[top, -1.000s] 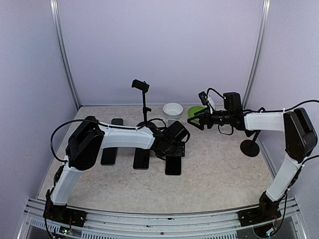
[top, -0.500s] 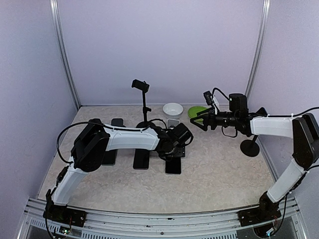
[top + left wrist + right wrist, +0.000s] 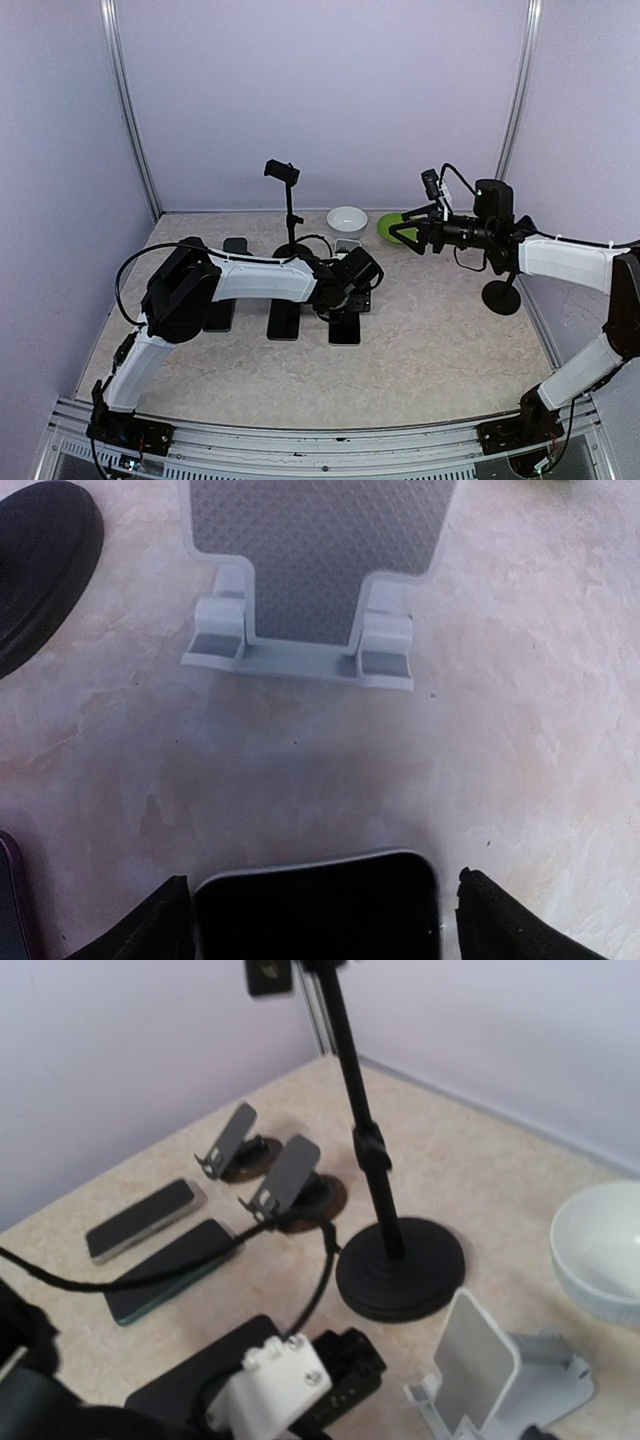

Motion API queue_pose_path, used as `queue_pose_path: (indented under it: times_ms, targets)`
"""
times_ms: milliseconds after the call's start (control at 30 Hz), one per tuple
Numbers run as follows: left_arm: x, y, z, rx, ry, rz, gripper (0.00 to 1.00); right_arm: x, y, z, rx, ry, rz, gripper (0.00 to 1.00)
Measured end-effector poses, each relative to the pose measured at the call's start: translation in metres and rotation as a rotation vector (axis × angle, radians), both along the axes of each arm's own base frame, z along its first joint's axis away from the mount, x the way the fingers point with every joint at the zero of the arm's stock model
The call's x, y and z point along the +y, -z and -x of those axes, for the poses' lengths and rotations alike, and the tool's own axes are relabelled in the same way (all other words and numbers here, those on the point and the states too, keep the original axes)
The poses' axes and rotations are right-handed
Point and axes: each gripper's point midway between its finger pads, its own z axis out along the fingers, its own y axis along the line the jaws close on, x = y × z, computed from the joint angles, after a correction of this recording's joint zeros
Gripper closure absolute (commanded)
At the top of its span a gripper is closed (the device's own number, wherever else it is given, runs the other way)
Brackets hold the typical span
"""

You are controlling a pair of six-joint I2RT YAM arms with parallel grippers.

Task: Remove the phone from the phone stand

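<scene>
The black phone [image 3: 315, 910] lies flat on the table, in front of the empty white phone stand [image 3: 305, 580] and apart from it. My left gripper [image 3: 315, 905] hangs low over the phone's far end, open. Its fingers [image 3: 160, 925] straddle the phone, with a clear gap on the right side. From above, the left gripper [image 3: 345, 303] sits between the stand [image 3: 347, 246] and the phone [image 3: 346, 330]. My right gripper [image 3: 403, 232] hovers open in the air at the back right, holding nothing. Its wrist view looks across at the stand [image 3: 480, 1355] and the phones [image 3: 190, 1380].
A black pole stand [image 3: 288, 215] with a round base [image 3: 400, 1265] rises behind the left gripper. A white bowl [image 3: 346, 219] and a green plate [image 3: 392, 224] sit at the back. Other phones [image 3: 283, 320] [image 3: 218, 313] lie to the left. A black round base [image 3: 501, 296] stands far right.
The left gripper's jaws have widened and let go of the phone, which now lies flat. The right arm has drawn back to the right and slightly up.
</scene>
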Motion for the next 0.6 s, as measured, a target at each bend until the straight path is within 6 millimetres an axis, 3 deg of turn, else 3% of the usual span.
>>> queue_pose_path:
  times_ms: [433, 600]
  targets:
    - [0.007, -0.004, 0.003, -0.034, 0.045, 0.004, 0.01, -0.027, -0.044, 0.037, -0.053, 0.115, -0.038, 0.09]
    - [0.014, -0.027, 0.012, -0.063, 0.068, 0.035, 0.01, -0.047, -0.059, 0.054, -0.056, 0.204, -0.047, 0.04]
